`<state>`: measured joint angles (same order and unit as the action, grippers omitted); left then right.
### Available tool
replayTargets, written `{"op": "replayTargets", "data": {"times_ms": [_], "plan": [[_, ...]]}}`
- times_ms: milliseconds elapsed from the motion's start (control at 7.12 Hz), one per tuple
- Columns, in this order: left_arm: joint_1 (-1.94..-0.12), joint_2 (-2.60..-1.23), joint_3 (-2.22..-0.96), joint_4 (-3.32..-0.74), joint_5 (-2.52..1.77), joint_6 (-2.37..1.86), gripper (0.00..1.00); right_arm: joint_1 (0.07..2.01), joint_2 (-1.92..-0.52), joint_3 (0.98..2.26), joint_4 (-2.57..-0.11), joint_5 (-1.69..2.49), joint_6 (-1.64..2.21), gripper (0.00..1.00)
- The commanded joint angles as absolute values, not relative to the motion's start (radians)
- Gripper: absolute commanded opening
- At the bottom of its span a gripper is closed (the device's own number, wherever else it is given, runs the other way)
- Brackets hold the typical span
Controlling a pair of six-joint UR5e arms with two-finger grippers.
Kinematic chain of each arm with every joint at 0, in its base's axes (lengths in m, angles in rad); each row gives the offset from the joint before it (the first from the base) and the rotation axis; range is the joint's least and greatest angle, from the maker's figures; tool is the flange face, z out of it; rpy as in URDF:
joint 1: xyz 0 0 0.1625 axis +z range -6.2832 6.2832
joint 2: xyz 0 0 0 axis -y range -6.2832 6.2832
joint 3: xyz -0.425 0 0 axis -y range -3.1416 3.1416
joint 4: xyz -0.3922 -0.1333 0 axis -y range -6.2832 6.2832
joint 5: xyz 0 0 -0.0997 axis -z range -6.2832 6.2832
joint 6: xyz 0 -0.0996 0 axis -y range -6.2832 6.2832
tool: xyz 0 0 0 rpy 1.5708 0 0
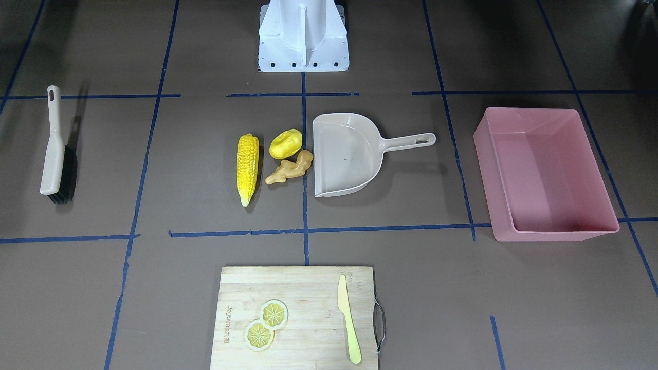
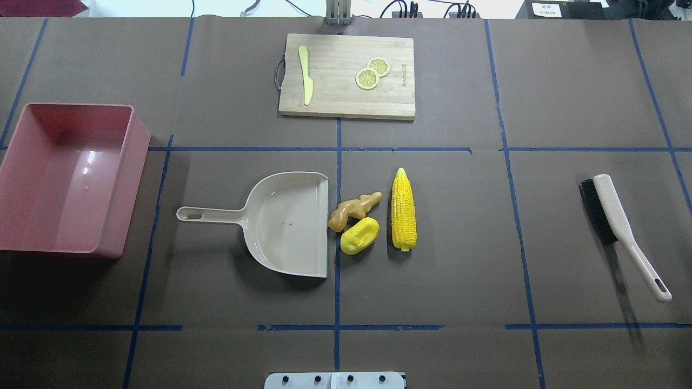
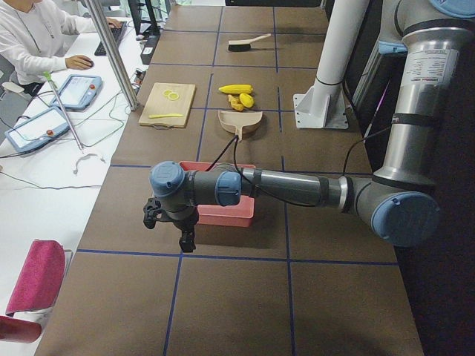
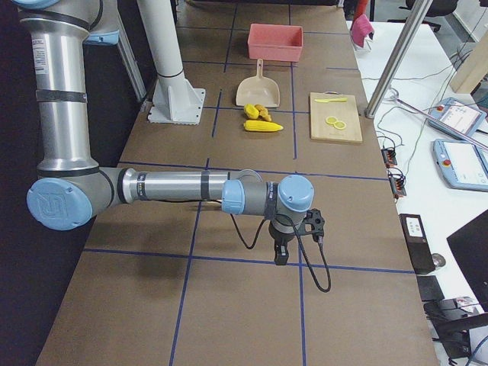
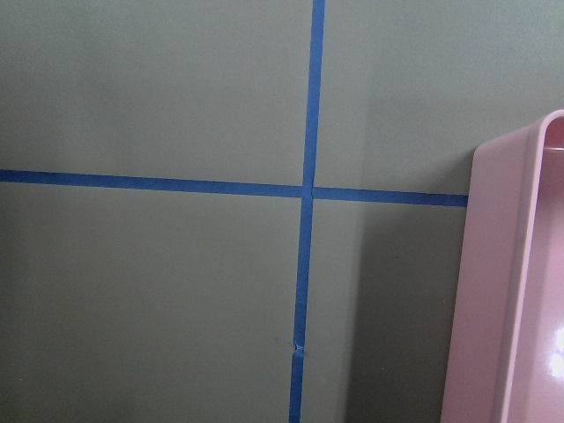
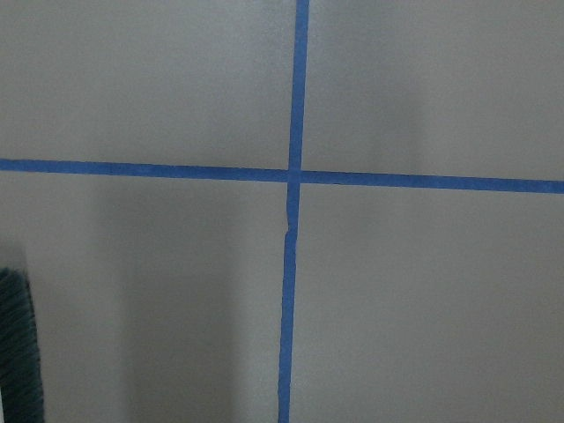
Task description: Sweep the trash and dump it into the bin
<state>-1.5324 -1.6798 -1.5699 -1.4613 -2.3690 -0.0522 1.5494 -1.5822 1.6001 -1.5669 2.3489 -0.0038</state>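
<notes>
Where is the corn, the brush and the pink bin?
corn cob (image 2: 404, 210), overhead view, middle of the cob
brush (image 2: 615, 212), overhead view, its beige back
pink bin (image 2: 128, 178), overhead view, its outer side wall

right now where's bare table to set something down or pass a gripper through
Widest bare patch: between the corn and the brush. Also bare: the strip between the cutting board and the dustpan, and the strip nearest the robot's base. Crowded: ginger and potato packed between the dustpan's mouth and the corn.
</notes>
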Motion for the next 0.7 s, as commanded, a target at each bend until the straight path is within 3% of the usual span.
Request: {"op": "replayTargets", "data": {"times_ms": [0,561], "plan": [[-1.520,-1.665,-1.606,-1.453,-2.361,-0.051,1.00,1.549,-1.591,1.603,-1.559,2.355,0.000,1.00],[-1.502,-1.654,-1.602,-1.468,-2.370,-0.054,1.00,1.548,-1.623,1.600,-1.482,2.370,0.000,1.00]]}}
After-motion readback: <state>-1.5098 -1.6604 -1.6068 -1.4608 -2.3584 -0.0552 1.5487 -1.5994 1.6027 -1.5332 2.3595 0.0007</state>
